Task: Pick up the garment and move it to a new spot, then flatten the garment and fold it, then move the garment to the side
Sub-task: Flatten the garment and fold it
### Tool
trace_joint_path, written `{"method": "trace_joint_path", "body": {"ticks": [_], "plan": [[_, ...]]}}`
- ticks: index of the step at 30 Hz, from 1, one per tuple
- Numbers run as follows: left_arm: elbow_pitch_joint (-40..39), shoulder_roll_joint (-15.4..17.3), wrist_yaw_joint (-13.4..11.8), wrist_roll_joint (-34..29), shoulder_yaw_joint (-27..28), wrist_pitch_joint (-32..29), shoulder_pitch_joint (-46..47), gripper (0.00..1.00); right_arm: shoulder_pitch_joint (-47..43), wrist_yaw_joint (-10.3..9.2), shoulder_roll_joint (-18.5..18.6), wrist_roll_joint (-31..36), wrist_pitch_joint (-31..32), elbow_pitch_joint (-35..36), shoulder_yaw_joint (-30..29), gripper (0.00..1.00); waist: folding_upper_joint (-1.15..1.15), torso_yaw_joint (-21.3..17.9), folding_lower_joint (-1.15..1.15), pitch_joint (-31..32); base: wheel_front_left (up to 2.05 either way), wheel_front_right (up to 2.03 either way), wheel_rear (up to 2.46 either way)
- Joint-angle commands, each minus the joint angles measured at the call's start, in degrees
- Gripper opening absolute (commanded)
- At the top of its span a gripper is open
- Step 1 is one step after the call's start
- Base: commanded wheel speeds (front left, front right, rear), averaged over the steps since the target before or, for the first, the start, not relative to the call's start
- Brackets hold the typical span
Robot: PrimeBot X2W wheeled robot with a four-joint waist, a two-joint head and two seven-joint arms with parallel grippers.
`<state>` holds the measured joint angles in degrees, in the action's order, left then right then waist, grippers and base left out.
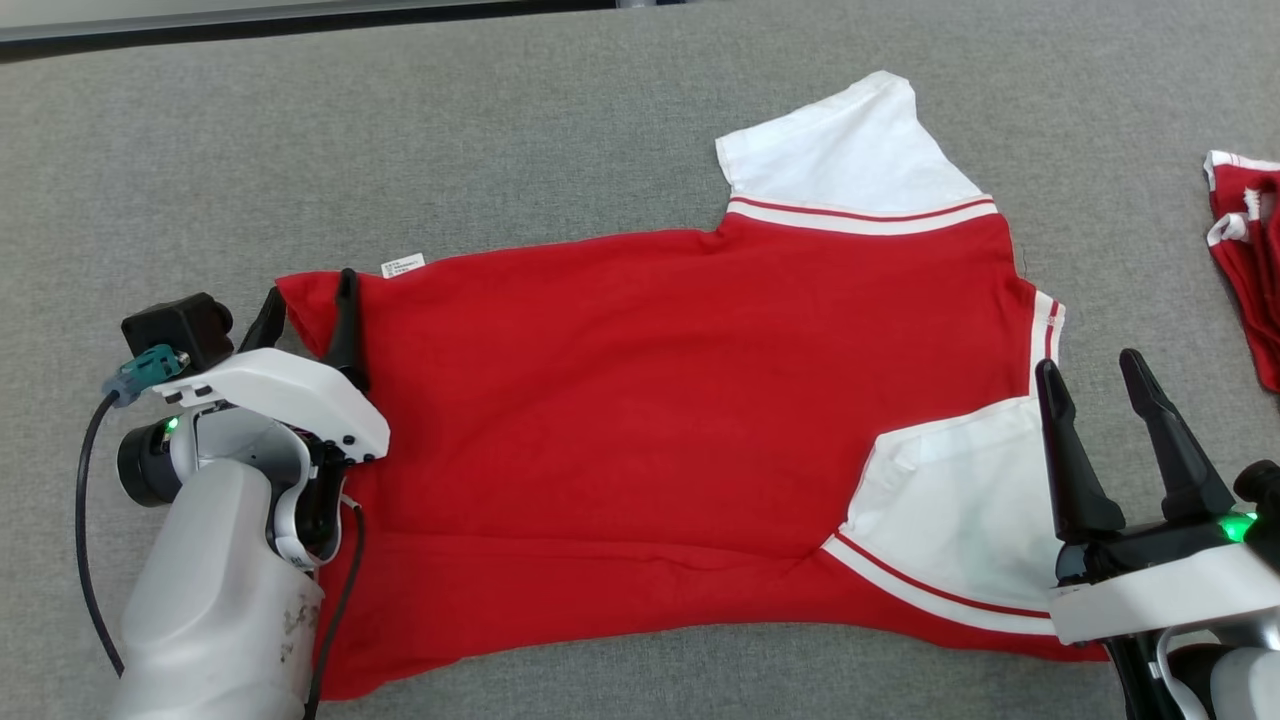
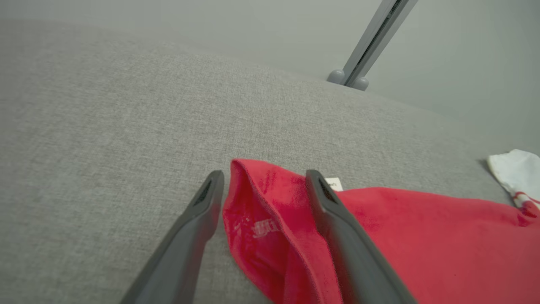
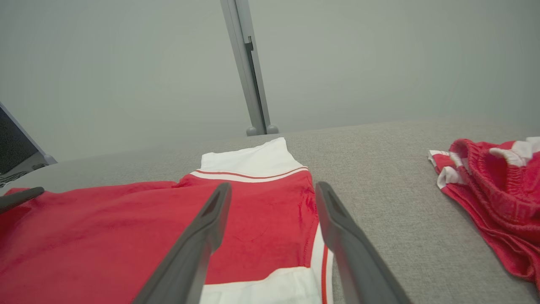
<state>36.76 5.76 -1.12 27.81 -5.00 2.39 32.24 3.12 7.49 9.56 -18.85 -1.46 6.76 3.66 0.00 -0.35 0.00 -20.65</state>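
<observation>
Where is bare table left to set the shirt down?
Bare table runs beyond the shirt and at the far left, plus a strip between shirt and shorts. Crowded: the shirt's left corner at the left gripper, the near sleeve by the right gripper.

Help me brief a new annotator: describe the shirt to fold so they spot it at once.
Start from the grey table, at its middle. The red shirt lies spread flat, with white sleeves trimmed in red stripes; the other red garment, at the right edge, is crumpled.

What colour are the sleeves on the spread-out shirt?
White, with a thin red stripe near the seam; the sleeves show best in the head view.
</observation>
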Motion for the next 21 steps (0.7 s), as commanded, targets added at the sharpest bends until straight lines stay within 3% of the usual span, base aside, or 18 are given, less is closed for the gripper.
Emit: {"method": "trace_joint_path", "body": {"ticks": [1, 12, 21], "plan": [[1.55, 0.17, 0.60, 0.63, 0.45, 0.38, 1.61, 0.00, 0.92, 0.00, 0.01, -0.36, -0.55, -0.35, 0.09, 1.00, 0.00, -0.42, 0.00, -0.45, 0.00, 0.00, 0.00], [7.56, 0.00, 2.38, -0.65, -1.28, 5.79, 6.73, 0.00, 9.62, 0.00, 4.08, -3.89, -0.57, -6.12, -1.41, 1.00, 0.00, 0.51, 0.00, -3.16, 0.00, 0.00, 0.00], [5.33, -2.37, 3.85, 0.51, -5.68, 8.84, 10.94, 0.00, 26.55, 0.00, 12.62, -9.64, 2.95, -16.82, -1.81, 1.00, 0.00, 7.67, 0.00, -11.39, 0.00, 0.00, 0.00]]}}
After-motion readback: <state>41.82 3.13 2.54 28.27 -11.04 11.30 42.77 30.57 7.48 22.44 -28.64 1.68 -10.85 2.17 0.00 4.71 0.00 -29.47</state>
